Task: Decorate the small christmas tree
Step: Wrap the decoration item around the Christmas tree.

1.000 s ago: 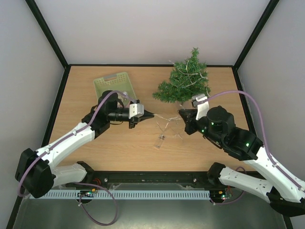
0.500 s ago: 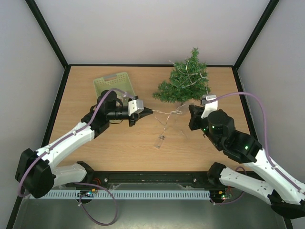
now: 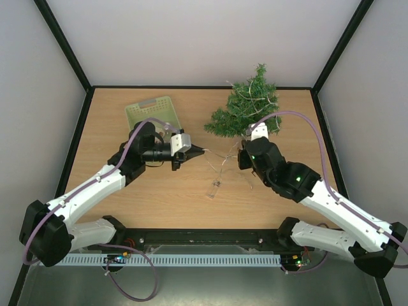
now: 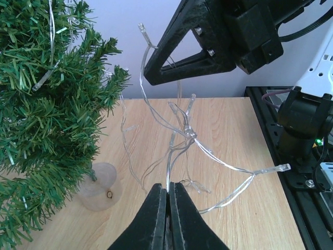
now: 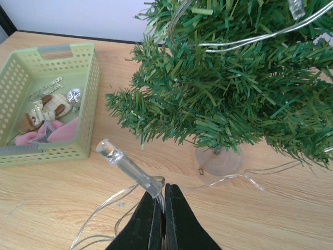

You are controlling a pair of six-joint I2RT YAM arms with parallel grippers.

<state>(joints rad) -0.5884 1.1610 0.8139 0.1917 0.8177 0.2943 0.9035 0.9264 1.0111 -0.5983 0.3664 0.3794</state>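
The small christmas tree (image 3: 248,108) stands at the back right on a clear round base (image 5: 218,159); a strand of the clear light string (image 3: 220,156) lies over its branches. My left gripper (image 3: 199,152) is shut on the light string (image 4: 177,156) just left of the tree. My right gripper (image 3: 241,156) is shut on the same string, pinching it just below a clear bulb (image 5: 117,156), below the tree. The wires hang slack between the two grippers, down to the table. The tree fills the left of the left wrist view (image 4: 47,120).
A pale green basket (image 3: 153,115) with several ornaments (image 5: 47,112) sits at the back left. A small clear part of the string (image 3: 215,187) lies on the wooden table (image 3: 159,191) in front of the grippers. Black frame posts edge the table.
My right gripper has swung left and back toward the tree's base, keeping hold of the string. My left gripper has stayed almost still, and the wires between the grippers have bunched closer.
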